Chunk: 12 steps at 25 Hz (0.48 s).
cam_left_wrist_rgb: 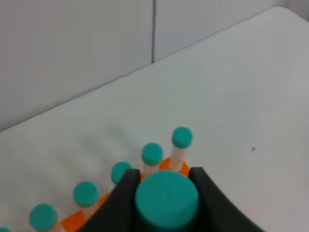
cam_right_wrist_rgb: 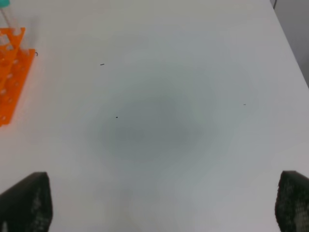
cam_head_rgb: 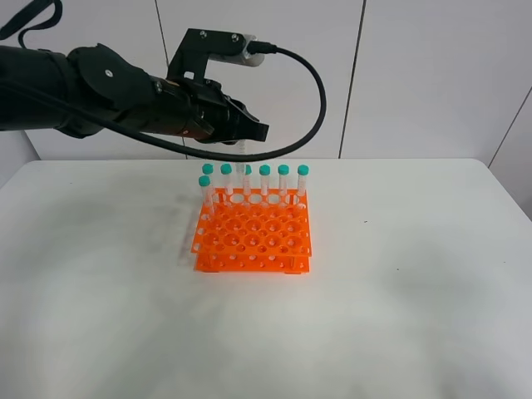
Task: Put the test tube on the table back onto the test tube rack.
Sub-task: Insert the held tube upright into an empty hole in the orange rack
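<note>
Left gripper grips test tube over test tube rack far edge

A bright orange test tube rack is seen standing near the middle of the white worktop. Seven teal-capped tubes are held upright in it: six along the back row and one just in front of them at the left end. The black left arm is extended from the left, with its jaws drawn together above the back row. A slim clear test tube can be made out hanging from the jaws, its top hidden by them. A black cable is looped from the wrist mount. White wall panels are seen behind.
</note>
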{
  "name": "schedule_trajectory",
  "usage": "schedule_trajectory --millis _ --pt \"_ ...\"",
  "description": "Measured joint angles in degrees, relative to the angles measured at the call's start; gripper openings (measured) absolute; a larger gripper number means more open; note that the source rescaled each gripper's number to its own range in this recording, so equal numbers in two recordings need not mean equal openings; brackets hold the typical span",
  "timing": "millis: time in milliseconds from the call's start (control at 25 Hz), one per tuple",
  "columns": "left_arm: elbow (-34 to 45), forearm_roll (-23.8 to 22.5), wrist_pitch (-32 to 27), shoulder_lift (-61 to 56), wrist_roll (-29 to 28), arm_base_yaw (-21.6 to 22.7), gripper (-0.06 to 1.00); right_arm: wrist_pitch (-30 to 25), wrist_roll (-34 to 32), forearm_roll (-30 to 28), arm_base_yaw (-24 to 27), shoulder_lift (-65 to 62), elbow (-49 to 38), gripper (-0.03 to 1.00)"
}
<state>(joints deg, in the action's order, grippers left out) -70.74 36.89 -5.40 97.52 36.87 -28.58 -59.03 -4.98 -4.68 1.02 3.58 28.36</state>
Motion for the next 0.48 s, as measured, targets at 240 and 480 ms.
schedule_trajectory --millis 240,480 --pt "0.0 -13.4 3.0 0.6 -16.6 1.4 0.00 0.0 0.0 0.3 0.0 0.0 0.0 1.00" --pt "3.0 -20.2 7.1 0.6 -24.7 2.9 0.00 0.0 0.0 0.3 0.0 0.0 0.0 1.00"
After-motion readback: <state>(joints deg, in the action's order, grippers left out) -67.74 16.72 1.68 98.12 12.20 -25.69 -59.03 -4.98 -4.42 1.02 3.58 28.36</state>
